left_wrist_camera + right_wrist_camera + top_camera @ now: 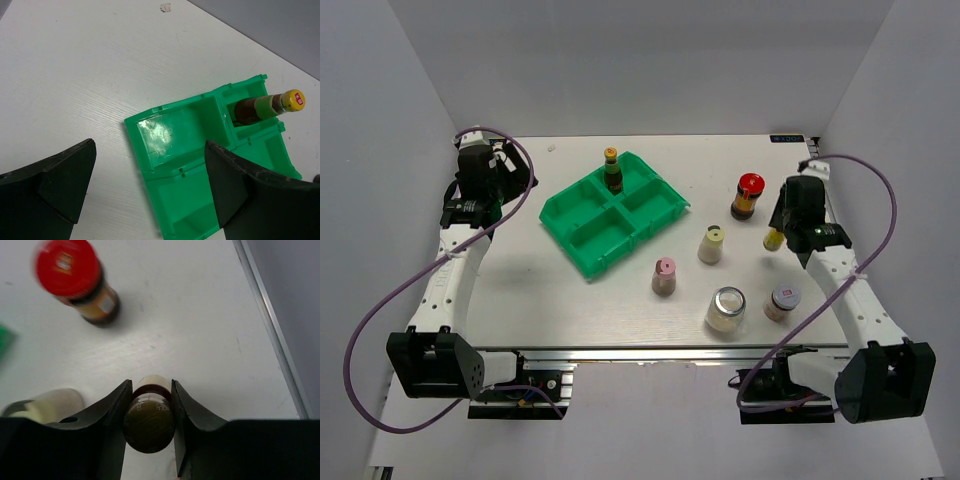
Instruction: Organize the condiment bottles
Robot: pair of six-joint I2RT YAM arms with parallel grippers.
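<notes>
Right pincer [150, 388] clamped on slim sauce bottle [149, 427] between its fingers [112, 425]; left pincer [150, 175] open, empty. Lift straight, keep it upright, clear red-capped jar [75, 275] ahead-left, then to green tray [582, 205].

White arm links [455, 275], black joint housings [432, 362] (looping purple cables [380, 302])

We see a green tray [578, 213] lying askew at mid-table, with one slim bottle [612, 172] upright in its far compartment. Right of it stand a red-capped jar [747, 195], a yellow-lidded shaker [711, 244], a pink-lidded shaker [664, 276], a silver-lidded jar [726, 308] and a grey-lidded jar [783, 303], all apart. The right gripper [775, 232] covers a second bottle [774, 241]; only its yellow end shows. The left gripper [512, 165] hangs at far left, apart from the tray.
</notes>
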